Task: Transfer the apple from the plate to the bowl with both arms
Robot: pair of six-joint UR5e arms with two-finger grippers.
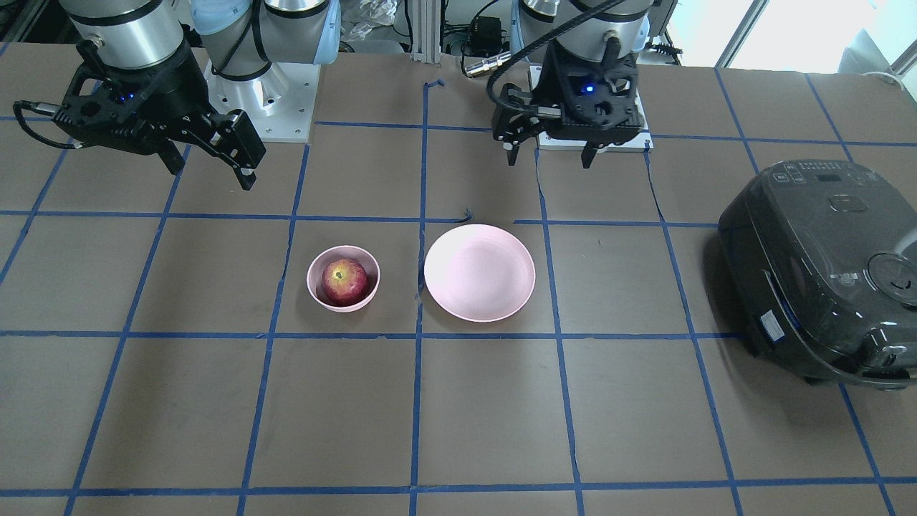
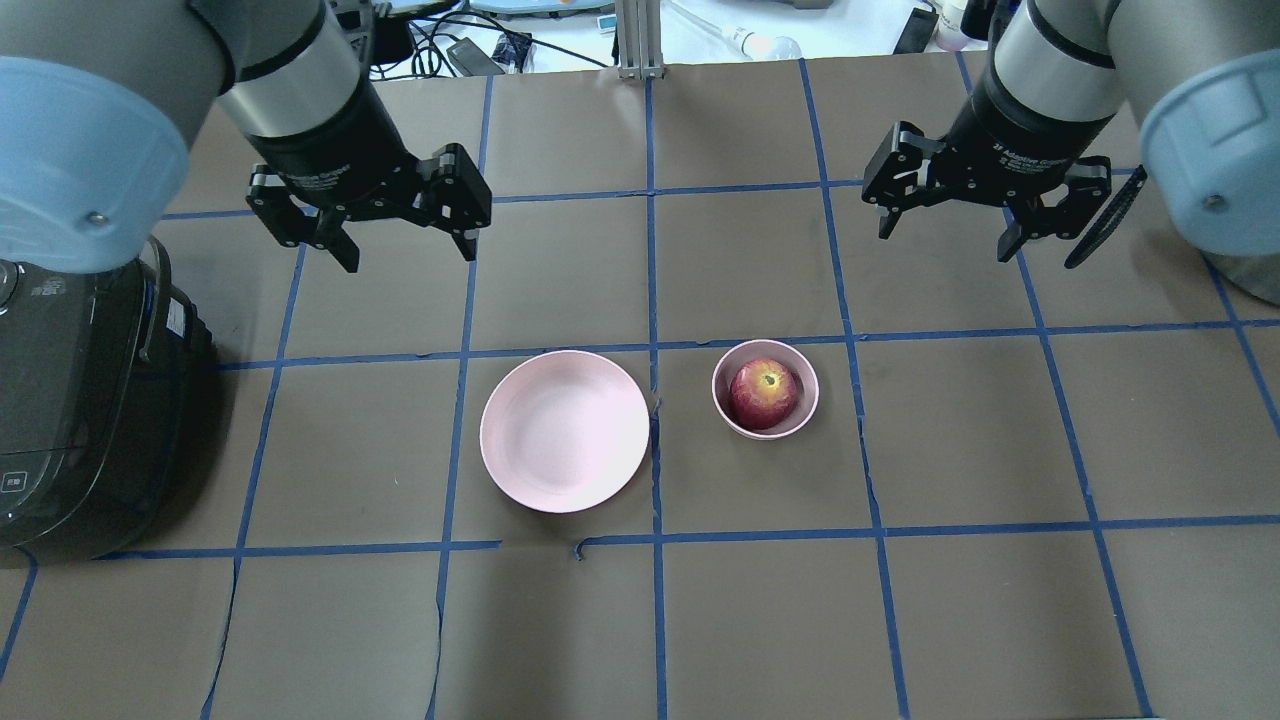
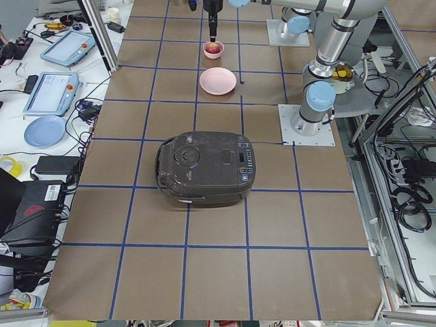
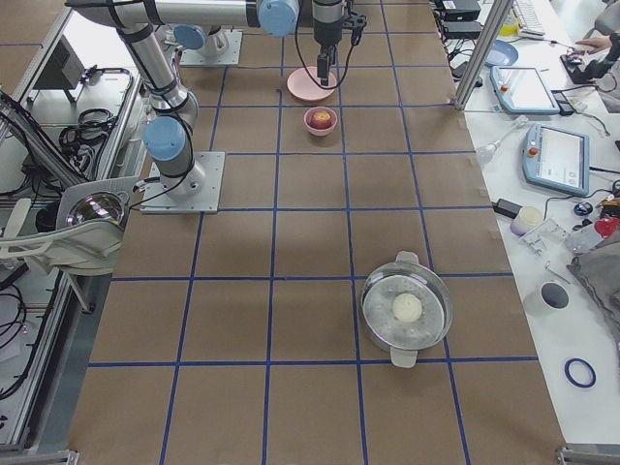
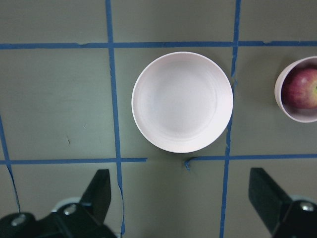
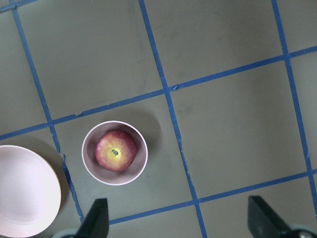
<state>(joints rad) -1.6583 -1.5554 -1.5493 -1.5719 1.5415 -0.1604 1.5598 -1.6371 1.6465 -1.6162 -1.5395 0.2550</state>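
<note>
The red apple (image 2: 764, 392) sits inside the small deep pink bowl (image 2: 722, 400). The wide pink plate (image 2: 565, 430) lies empty just beside the bowl. My left gripper (image 2: 409, 255) is open and empty, raised above the table behind the plate. My right gripper (image 2: 945, 242) is open and empty, raised behind and to the outer side of the bowl. The left wrist view looks straight down on the plate (image 5: 182, 101), with the apple (image 5: 302, 89) at its right edge. The right wrist view shows the apple (image 6: 116, 151) in the bowl (image 6: 89, 163).
A black rice cooker (image 2: 70, 400) stands on the table at my far left, at the far right in the front view (image 1: 824, 272). A steel pot (image 4: 407, 310) with a white ball in it stands at my far right. Blue tape lines grid the brown table.
</note>
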